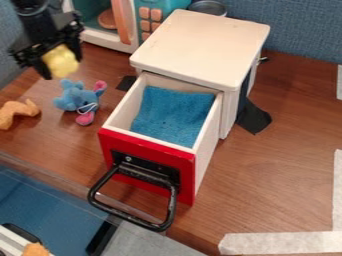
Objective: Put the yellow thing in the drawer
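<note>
At the upper left, the black gripper (pixel 63 65) hangs above the table, shut on the yellow thing (pixel 61 61), a lumpy pale piece between its two fingers. It is held in the air behind and left of the drawer. The drawer (pixel 148 147) is pulled out from the white cabinet (pixel 204 45); it has a red front, a black handle, white walls and a blue cloth lining its bottom.
A blue and pink plush toy (pixel 79 100) lies left of the drawer, and an orange piece (pixel 17 112) lies farther left. Behind stands a toy microwave (pixel 144 20), beside a metal pot (pixel 208 7). Black tape (pixel 254 117) and white tape (pixel 280 243) mark the tabletop.
</note>
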You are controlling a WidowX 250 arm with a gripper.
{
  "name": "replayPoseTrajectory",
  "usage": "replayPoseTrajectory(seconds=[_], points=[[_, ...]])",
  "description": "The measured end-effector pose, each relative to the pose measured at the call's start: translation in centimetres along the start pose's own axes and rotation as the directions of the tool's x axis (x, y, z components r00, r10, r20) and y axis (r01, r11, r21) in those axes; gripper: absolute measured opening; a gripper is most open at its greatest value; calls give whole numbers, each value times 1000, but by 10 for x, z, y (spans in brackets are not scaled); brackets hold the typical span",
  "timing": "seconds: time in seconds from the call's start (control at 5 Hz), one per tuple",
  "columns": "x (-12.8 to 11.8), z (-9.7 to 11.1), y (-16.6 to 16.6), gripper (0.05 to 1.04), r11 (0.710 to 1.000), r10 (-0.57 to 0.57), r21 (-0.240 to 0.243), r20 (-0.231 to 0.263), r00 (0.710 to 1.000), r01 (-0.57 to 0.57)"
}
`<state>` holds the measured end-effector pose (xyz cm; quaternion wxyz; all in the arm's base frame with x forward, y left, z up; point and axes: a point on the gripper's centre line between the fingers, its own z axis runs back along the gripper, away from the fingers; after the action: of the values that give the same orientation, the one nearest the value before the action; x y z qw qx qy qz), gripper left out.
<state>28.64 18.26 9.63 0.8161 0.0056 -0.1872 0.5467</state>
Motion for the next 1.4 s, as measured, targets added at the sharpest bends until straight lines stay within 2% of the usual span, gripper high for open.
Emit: replayPoseTrajectory(seconds=[0.6, 0.8, 1.0, 1.4], points=[[-56, 33, -30, 794, 991, -110, -77, -18, 994, 108], [-82, 40, -38, 794, 982, -164, -101, -34, 986, 160], [-103, 40, -42, 794, 974, -210, -99, -42, 977, 205], [-127, 48, -55, 794, 959, -257, -130, -37, 966, 250]])
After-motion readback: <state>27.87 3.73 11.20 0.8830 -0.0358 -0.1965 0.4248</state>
